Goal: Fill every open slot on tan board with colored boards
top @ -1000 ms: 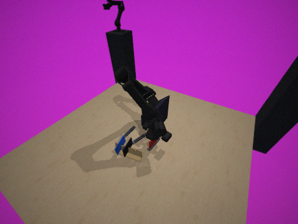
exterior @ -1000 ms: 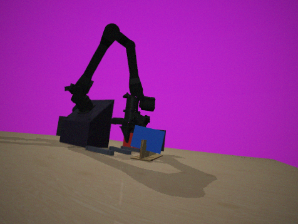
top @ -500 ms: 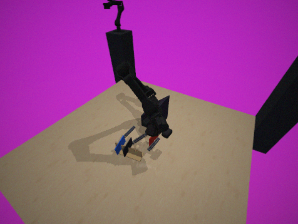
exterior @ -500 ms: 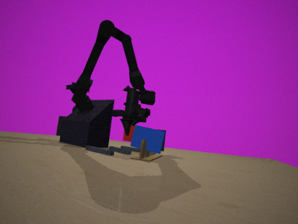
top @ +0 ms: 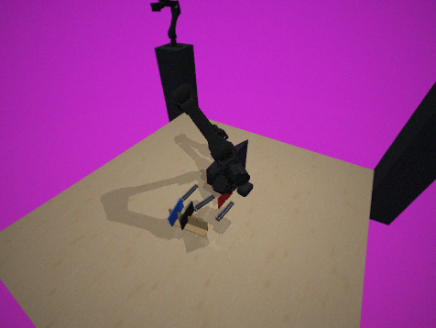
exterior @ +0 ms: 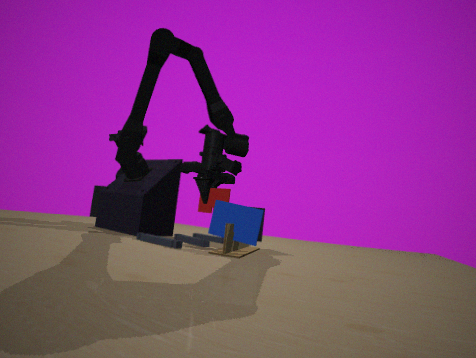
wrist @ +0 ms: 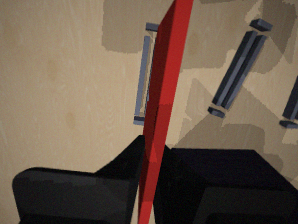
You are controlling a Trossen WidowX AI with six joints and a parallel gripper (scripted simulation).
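with the red board (top: 223, 200) (exterior: 220, 196) (wrist: 164, 95) clenched in the gripper (exterior: 205, 200) (wrist: 147, 141) above its holder (top: 224, 211) (wrist: 142, 80), a sideways approach to the tan board (top: 199, 223) (exterior: 228, 239) carried too low could clip the dark board (top: 187, 215) (exterior: 262, 225) and tilt the grip.
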